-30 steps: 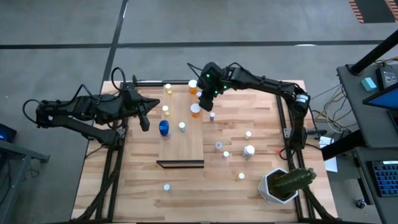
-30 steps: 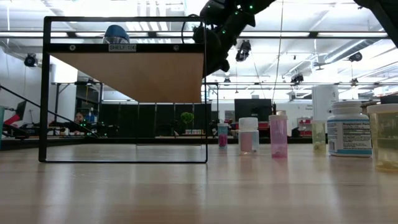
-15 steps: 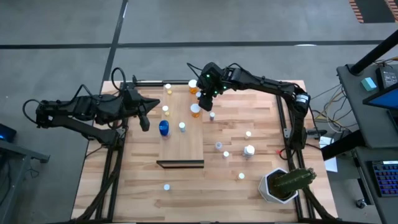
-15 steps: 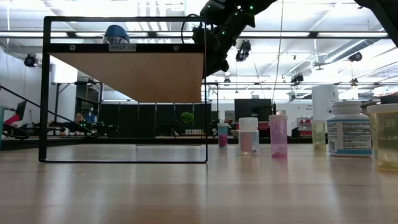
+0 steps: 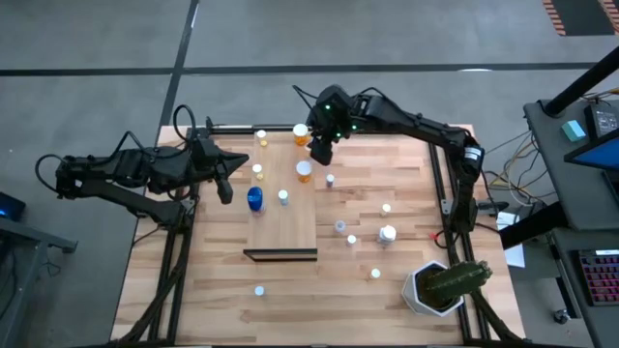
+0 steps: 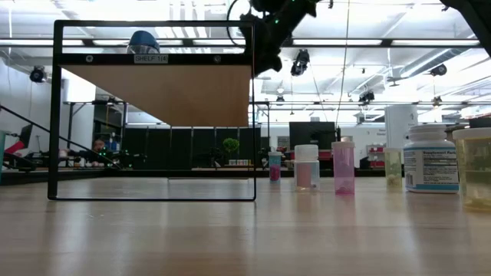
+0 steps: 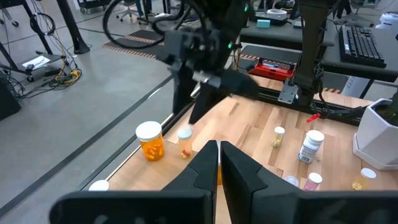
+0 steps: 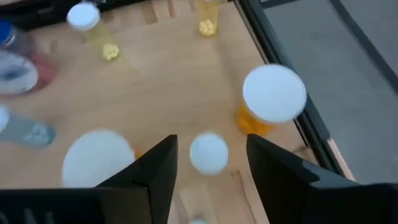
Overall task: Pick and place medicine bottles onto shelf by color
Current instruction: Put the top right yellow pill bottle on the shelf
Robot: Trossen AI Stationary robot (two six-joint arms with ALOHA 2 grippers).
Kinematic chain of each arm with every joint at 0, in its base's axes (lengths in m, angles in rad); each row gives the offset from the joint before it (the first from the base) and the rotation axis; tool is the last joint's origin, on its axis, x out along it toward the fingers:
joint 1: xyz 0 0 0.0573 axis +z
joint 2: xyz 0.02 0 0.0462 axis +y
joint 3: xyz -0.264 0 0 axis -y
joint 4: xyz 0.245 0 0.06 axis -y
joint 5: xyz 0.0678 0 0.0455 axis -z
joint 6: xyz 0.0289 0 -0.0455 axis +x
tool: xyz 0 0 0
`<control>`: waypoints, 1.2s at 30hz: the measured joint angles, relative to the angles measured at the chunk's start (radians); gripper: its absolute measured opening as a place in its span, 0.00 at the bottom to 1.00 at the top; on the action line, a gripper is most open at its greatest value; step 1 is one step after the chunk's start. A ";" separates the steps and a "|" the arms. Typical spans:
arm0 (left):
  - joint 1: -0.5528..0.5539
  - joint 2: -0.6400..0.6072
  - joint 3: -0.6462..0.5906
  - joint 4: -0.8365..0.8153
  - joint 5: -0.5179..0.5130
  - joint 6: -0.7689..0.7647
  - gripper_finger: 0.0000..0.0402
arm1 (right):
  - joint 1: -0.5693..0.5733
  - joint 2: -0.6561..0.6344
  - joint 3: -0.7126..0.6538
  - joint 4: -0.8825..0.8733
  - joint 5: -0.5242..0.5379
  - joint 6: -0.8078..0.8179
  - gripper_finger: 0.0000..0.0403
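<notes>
The pale wooden shelf (image 5: 282, 227) stands on the table. On it stand a fat blue bottle (image 5: 254, 198), two orange bottles (image 5: 301, 133) (image 5: 305, 171) and small pale ones (image 5: 257, 171) (image 5: 282, 196). My right gripper (image 5: 317, 155) is open and empty, and hovers above the shelf's far right edge between the two orange bottles. In the right wrist view a small white cap (image 8: 208, 152) shows below its gap (image 8: 208, 168), with an orange bottle (image 8: 272, 96) beside it. My left gripper (image 5: 225, 191) is shut and empty, and waits left of the shelf.
More small bottles stand on the planked table right of the shelf (image 5: 330, 180) (image 5: 340, 225) (image 5: 386, 207) (image 5: 387, 233) and near the front (image 5: 259, 289) (image 5: 375, 274). A white pot with a cactus (image 5: 440, 285) stands at the near right corner. Black frame rails (image 5: 437, 184) line the table's sides.
My right gripper has risen above the shelf's far right edge and drawn a little toward the table's far edge, still open. The bottles have stayed where they were.
</notes>
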 joint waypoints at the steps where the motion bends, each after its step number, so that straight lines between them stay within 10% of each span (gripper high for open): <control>1: 0.000 0.000 0.000 0.000 0.000 0.000 0.00 | 0.000 0.000 0.018 -0.040 0.000 -0.019 0.43; 11: 0.000 0.000 0.000 -0.002 0.000 0.015 0.00 | -0.015 0.000 -0.073 -0.073 0.018 -0.100 0.05; 36: 0.000 0.000 0.000 0.000 0.000 0.018 0.00 | -0.008 0.002 -0.268 0.203 0.027 0.007 0.03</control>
